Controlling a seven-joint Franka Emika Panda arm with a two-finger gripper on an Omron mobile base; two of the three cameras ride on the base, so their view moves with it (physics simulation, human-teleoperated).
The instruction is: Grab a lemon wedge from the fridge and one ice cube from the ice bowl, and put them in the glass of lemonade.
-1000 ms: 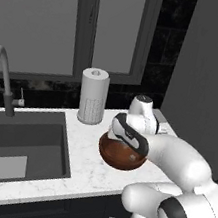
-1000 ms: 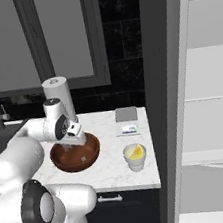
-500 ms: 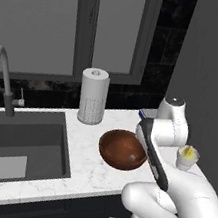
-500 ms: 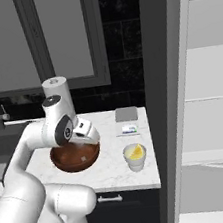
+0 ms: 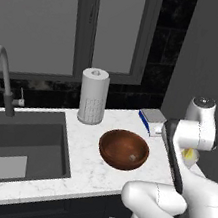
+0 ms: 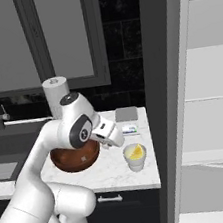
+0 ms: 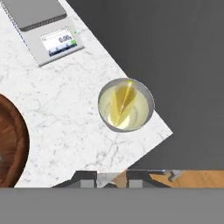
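swung from the ice bowl (image 5: 123, 149), fingers (image 7: 89, 178) pinched, above the glass of lemonade (image 7: 125, 105).

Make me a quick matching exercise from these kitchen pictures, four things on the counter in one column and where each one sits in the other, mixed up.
Things:
1. lemon wedge
2. ice bowl
3. paper-towel roll
4. kitchen scale

Places:
A. upright by the window, behind the bowl
B. at the back of the counter, near the dark wall
C. inside the glass of lemonade
D. between the sink and the glass

Pairs: 1-C, 2-D, 3-A, 4-B

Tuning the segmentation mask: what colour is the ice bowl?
Glossy reddish-brown, wood-like; the ice bowl shows best in the left base view.
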